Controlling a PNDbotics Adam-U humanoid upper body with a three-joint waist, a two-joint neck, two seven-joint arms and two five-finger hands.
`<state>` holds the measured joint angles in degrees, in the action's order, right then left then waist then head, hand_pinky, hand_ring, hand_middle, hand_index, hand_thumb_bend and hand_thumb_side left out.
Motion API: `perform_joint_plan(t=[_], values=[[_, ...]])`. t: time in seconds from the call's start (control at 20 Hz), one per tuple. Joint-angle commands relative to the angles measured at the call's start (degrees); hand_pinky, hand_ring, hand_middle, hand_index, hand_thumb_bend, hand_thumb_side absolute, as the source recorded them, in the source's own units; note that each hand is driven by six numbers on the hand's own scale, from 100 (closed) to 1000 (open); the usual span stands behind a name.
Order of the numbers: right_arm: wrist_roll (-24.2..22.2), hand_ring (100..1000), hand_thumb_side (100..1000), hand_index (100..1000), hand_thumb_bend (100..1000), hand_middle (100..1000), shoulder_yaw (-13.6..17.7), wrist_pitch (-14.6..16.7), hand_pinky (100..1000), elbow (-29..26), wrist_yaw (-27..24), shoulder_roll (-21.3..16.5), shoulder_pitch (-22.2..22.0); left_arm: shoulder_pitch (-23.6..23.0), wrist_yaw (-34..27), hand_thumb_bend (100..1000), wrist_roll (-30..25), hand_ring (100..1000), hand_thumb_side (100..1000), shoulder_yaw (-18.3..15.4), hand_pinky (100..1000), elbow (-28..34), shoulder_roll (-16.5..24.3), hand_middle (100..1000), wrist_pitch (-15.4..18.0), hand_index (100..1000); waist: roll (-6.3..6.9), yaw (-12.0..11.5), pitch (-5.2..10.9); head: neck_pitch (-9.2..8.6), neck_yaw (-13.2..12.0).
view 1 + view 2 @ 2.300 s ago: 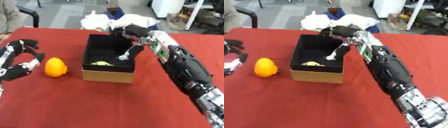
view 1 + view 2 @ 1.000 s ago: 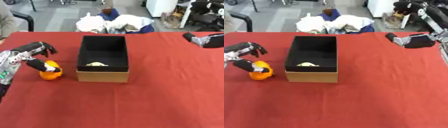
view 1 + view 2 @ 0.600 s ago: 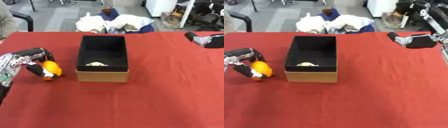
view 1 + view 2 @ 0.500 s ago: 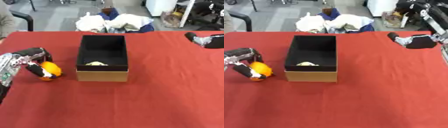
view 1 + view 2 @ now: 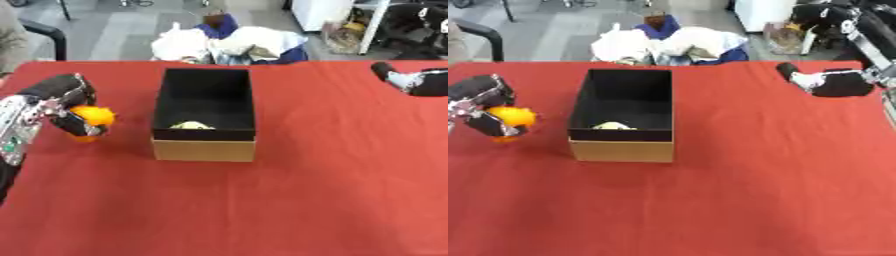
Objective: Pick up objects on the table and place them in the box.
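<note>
The left robot hand [image 5: 61, 102] partly hides the orange fruit [image 5: 92, 116].

Cardboard box [image 5: 204, 149] w/ matt black inside, red cloth table [image 5: 332, 190].

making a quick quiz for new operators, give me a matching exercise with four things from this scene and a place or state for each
Things:
1. orange fruit
2. pale yellow object
3. right hand
4. box

Places or states:
A. inside the box, at its near end
B. over the table's far right edge
C. open-topped, mid table
D. held in the left hand

Pairs: 1-D, 2-A, 3-B, 4-C
</note>
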<state>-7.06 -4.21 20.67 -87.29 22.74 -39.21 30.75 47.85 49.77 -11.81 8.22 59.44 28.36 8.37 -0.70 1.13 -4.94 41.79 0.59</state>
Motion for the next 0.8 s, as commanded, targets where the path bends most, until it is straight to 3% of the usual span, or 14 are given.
perform_joint_plan(t=[0.05,0.45,0.8], values=[[0.04,756,451,916,357,749,0.72,0.02,728,-0.30,-0.40,-1.23,0.85,3.65,-2.37,397,3.90,225,120,-1.72,465,3.28,-1.88,176,-2.56,321,-0.01,0.32,0.89,0.26,-0.32],[-0.76,756,465,916,344,748,-0.22,0.54,728,-0.48,-0.81,-0.25,2.00,8.07,-2.91,367,12.58,291,197,0.34,495,-1.63,-11.53,241,-3.59,388,-0.16,2.49,0.38,-0.22,-1.58],[-0.95,755,474,917,331,747,-0.27,0.81,727,-0.38,-1.08,0.15,2.41,7.43,-0.77,394,11.38,348,296,2.31,532,-7.79,-16.26,294,0.55,436,-0.16,3.80,-0.26,-0.50,-2.36]])
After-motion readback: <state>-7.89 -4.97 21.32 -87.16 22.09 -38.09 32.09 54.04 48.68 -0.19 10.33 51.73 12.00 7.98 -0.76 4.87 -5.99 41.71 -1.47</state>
